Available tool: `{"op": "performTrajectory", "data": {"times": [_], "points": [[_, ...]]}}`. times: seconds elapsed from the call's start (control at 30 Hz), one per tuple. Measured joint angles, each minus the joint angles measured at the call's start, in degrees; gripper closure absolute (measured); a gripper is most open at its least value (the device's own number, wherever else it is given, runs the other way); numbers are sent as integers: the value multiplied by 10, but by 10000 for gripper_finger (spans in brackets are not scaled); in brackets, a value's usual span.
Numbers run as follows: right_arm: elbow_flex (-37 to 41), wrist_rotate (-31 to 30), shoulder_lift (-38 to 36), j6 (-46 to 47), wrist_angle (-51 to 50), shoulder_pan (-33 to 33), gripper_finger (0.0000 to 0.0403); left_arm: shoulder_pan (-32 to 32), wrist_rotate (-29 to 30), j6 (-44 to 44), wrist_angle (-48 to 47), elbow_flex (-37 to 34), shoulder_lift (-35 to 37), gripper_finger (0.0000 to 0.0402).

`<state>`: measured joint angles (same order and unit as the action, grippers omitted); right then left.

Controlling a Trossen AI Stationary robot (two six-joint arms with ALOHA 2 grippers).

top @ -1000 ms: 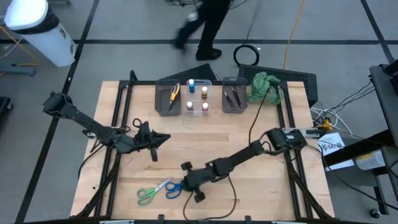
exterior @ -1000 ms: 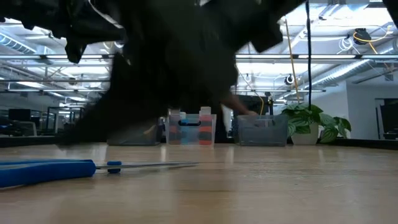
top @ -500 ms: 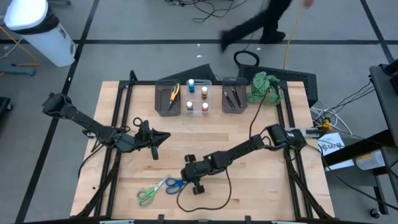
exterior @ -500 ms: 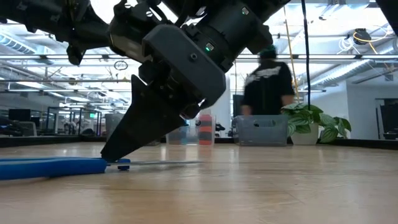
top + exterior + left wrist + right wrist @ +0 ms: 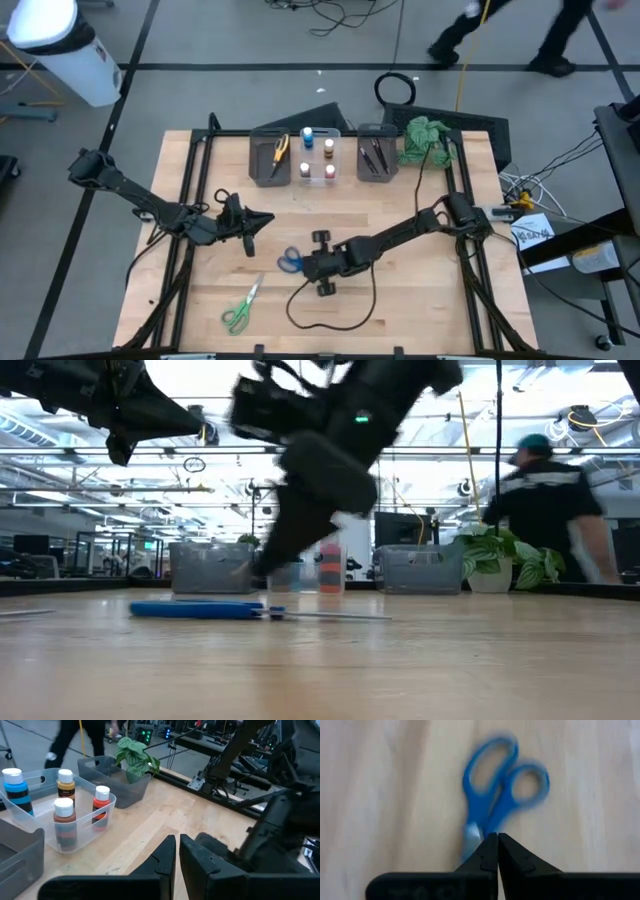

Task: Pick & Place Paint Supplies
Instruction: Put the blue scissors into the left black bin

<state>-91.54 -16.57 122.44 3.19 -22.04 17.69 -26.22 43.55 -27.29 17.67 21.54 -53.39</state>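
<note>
Green-handled scissors [image 5: 238, 309] are found nearest the front edge of the wooden table [image 5: 400, 300], lying flat and apart from both arms. Blue-handled scissors [image 5: 291, 262] are located farther in, near the table's middle; in the right wrist view the blades [image 5: 470, 840] are seen passing beneath the closed fingers of the right gripper [image 5: 306, 265], with both handle loops projecting beyond the fingertips. In the low view these scissors [image 5: 200, 610] appear close to the tabletop; whether contact is made cannot be told. The left gripper [image 5: 262, 220] is positioned over the table's left half, well apart from the scissors, with its fingers [image 5: 165, 857] drawn almost together and nothing held. Along the far edge three bins are set in a row: a grey bin [image 5: 258, 165] containing yellow-handled scissors [image 5: 280, 148], a clear bin [image 5: 317, 170] containing small paint bottles [image 5: 307, 134] with white caps, one blue, and a second grey bin [image 5: 362, 172] containing dark brushes [image 5: 375, 155]. A green leafy plant [image 5: 425, 138] is placed just beside the last bin. A person [image 5: 550, 500] is seen beyond the table.
</note>
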Motion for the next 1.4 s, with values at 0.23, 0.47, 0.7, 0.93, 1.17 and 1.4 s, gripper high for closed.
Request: {"op": "performTrajectory", "data": {"times": [0.23, 0.47, 0.7, 0.93, 1.17, 1.4], "points": [[85, -16, -84, 30, 16, 7, 403, 0, 0, -6, -5, 0, 0, 371], [229, 17, -111, 95, 182, 37, 403, 2, -1, -30, -13, 0, -11, 371], [267, 17, -114, 133, 229, 60, 403, 16, 0, -35, -3, 0, -37, 371], [267, 44, -109, 134, 252, 66, 403, 33, -2, -35, 6, 0, -56, 371], [267, 47, -107, 137, 247, 64, 403, 35, -21, -33, 6, 0, -56, 371], [267, 47, -107, 137, 233, 64, 403, 35, -28, -33, 6, 0, -56, 371]]}}
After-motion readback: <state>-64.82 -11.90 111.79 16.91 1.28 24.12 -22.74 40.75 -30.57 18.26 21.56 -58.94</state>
